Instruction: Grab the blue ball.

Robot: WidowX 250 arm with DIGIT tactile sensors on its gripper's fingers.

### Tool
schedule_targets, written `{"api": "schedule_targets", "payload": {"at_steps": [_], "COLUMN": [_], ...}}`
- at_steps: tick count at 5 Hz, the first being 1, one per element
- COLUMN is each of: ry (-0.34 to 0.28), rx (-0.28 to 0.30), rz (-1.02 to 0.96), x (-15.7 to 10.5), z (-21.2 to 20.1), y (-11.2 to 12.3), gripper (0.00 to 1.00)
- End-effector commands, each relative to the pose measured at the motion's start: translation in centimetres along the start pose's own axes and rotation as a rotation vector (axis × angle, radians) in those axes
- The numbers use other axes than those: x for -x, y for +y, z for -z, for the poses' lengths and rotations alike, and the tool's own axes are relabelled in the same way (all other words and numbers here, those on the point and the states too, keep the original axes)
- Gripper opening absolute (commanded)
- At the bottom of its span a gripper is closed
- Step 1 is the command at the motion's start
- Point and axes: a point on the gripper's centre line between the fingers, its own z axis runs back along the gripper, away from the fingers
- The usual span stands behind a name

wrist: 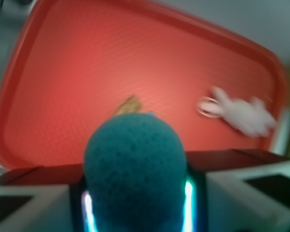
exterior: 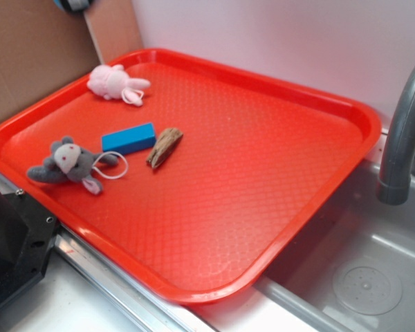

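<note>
Our gripper point(wrist: 135, 203) is closed around the blue ball point(wrist: 134, 166), raised above the tray's near edge; fingers visible on both sides of it.

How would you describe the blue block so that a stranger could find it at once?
Look at the big red tray beside the grey sink. Near its left side, the blue block lies between a grey plush mouse and a brown wood piece. It alone is flat-sided, rectangular and blue.
</note>
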Motion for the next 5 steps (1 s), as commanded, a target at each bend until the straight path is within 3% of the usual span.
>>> {"api": "schedule_targets", "payload": {"at_steps": [1,2,3,4,5], "ry": [0.004,0.022,0.031,0.005,0.043], "rx": [-0.082,-0.126,-0.223,-0.201,-0.205], "rz": [-0.177,-0.168,-0.176,-0.196,-0.19], "x": [-1.1,-1.7,-2.1,-2.1,-2.5], "z": [-3.3,-2.5,-1.4,-0.9,-0.2], "y": [-2.7,-3.7,-5.2,-5.2,-5.1], "gripper": [0.0,0.0,0.0,0.0,0.0]}}
